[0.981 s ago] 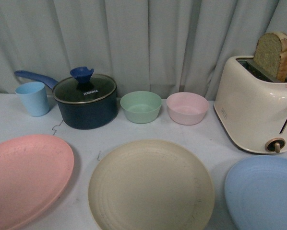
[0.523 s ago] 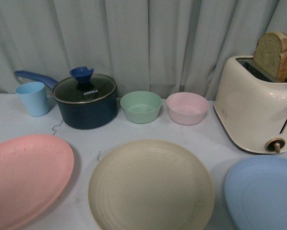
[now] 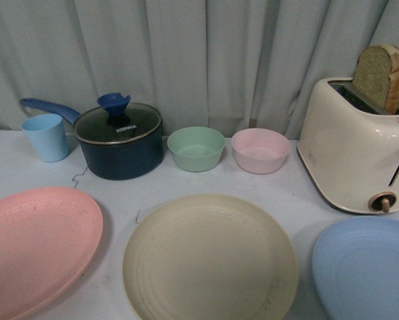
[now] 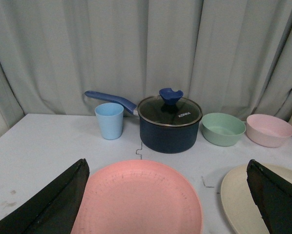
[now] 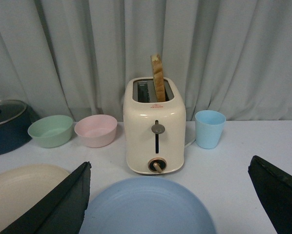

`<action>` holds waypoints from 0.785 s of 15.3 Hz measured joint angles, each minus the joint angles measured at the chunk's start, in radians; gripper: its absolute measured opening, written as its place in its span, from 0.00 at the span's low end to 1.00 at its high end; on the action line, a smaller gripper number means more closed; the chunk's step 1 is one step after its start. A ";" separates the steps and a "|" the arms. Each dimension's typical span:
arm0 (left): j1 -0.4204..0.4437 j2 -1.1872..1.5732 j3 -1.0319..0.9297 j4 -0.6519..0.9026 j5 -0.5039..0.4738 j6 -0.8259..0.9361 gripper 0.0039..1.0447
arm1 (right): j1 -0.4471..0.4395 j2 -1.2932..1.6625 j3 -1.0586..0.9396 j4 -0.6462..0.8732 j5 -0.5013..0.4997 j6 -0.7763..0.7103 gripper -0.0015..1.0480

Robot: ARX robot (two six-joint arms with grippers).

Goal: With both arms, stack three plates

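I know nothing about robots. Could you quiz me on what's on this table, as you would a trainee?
1. True or false: the pink plate, beige plate and light blue plate are already stacked.
2. What sticks out of the toaster? A. a bread slice B. a fork C. nothing
3. Which small bowl stands nearer the toaster: the green bowl or the pink bowl?
Key: 1. False; they lie apart, side by side. 2. A. 3. The pink bowl.
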 joint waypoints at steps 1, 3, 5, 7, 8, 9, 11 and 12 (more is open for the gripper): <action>0.000 0.000 0.000 0.000 0.000 0.000 0.94 | 0.000 0.000 0.000 0.000 0.000 0.000 0.94; 0.000 0.000 0.000 0.000 0.000 0.000 0.94 | 0.000 0.000 0.000 0.000 0.000 0.000 0.94; 0.000 0.000 0.000 0.000 0.000 0.000 0.94 | 0.000 0.000 0.000 0.000 0.000 0.000 0.94; 0.000 0.000 0.000 0.000 0.000 0.000 0.94 | 0.000 0.000 0.000 0.000 0.000 0.000 0.94; 0.000 0.000 0.000 0.000 0.000 0.000 0.94 | 0.000 0.000 0.000 0.000 0.000 0.000 0.94; 0.000 0.000 0.000 0.000 0.000 0.000 0.94 | 0.000 0.000 0.000 0.000 0.000 0.000 0.94; 0.000 0.000 0.000 0.000 0.000 0.000 0.94 | 0.000 0.000 0.000 0.000 0.000 0.000 0.94; 0.000 0.000 0.000 0.000 0.000 0.000 0.94 | 0.000 0.000 0.000 0.000 0.000 0.000 0.94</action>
